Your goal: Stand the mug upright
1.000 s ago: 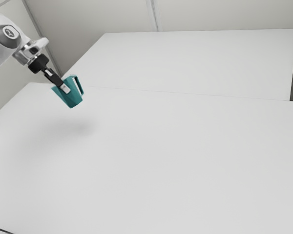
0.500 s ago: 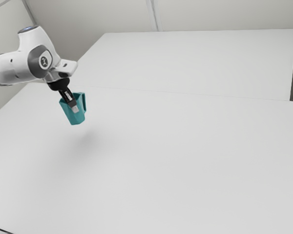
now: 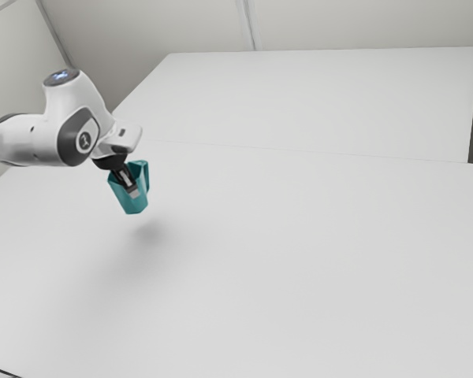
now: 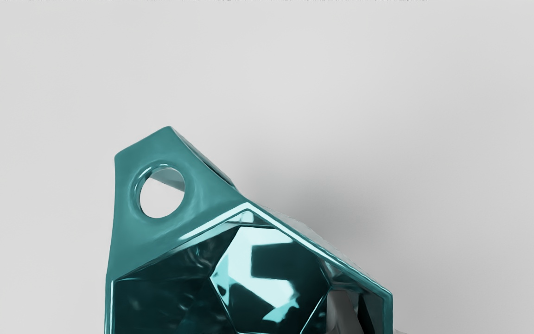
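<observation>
Apparently at the lowering step: exterior view, fingers (image 3: 134,192) pinching the teal mug (image 3: 132,205) by its wall, above the surface (image 3: 284,260), base down but tilted. Wrist view, one finger inside the mug; next calls for levelling, gentle set-down, release.

I see a glossy, smooth mug (image 4: 267,262), mirror-bright inside, over a matt, smooth tabletop (image 3: 268,260); my arm's shell (image 3: 72,102) looks like smooth plastic.
</observation>
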